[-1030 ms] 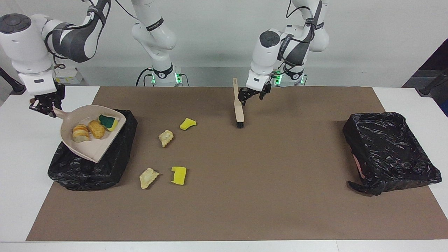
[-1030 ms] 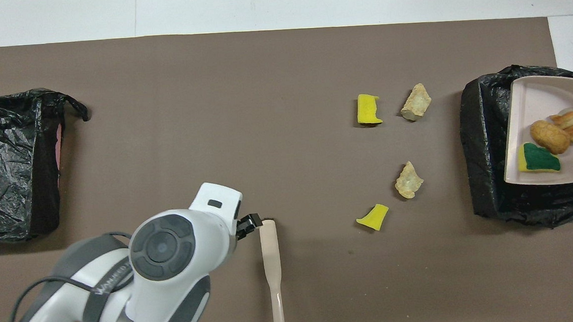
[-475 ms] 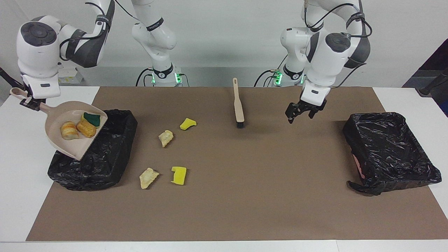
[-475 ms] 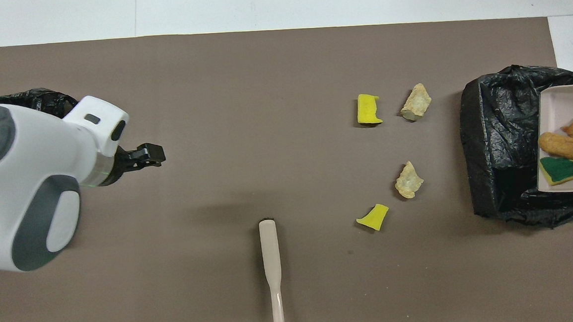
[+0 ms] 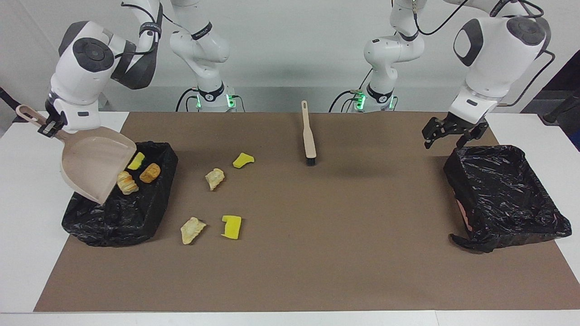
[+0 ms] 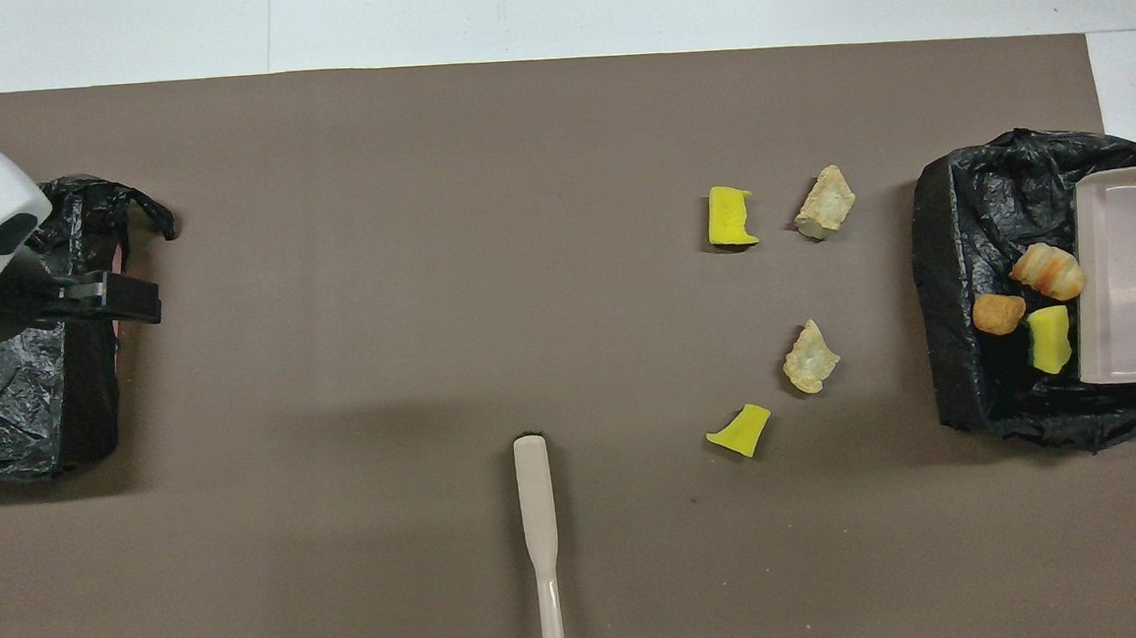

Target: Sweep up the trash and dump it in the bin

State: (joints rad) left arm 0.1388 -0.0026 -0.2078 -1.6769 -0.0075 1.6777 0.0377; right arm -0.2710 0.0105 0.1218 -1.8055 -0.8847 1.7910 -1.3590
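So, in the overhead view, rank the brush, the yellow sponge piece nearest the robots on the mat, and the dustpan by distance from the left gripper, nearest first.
From the left gripper, open over the bin at its own end of the table:
1. Brush, mid-table, close to the robots.
2. Yellow sponge piece, toward the right arm's end.
3. Dustpan, tilted over the bin at the right arm's end, held by the right gripper.

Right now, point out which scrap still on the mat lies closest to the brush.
The folded yellow sponge piece, the loose scrap nearest the robots. It lies closer to the brush than the two tan chunks and the flat yellow sponge do.
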